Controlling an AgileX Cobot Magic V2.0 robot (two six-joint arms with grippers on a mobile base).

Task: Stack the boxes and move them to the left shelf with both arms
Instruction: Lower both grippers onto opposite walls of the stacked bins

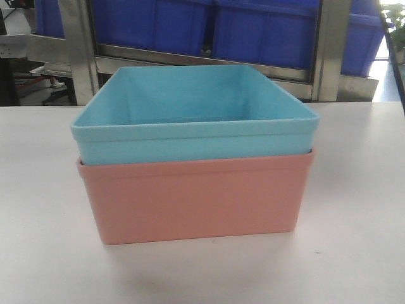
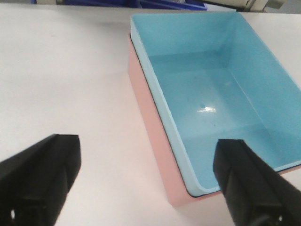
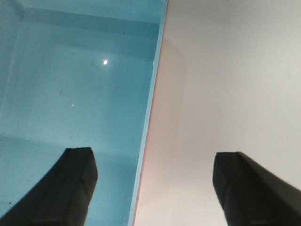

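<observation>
Since the blue box (image 1: 190,107) already sits nested in the pink box (image 1: 196,199) on the counter (image 1: 354,209), the grip matters now. The left fingers (image 2: 42,174) and right fingers (image 3: 75,183), both spread wide, are still away from the side walls. Lower evenly, clamp both walls together, lift level.
</observation>
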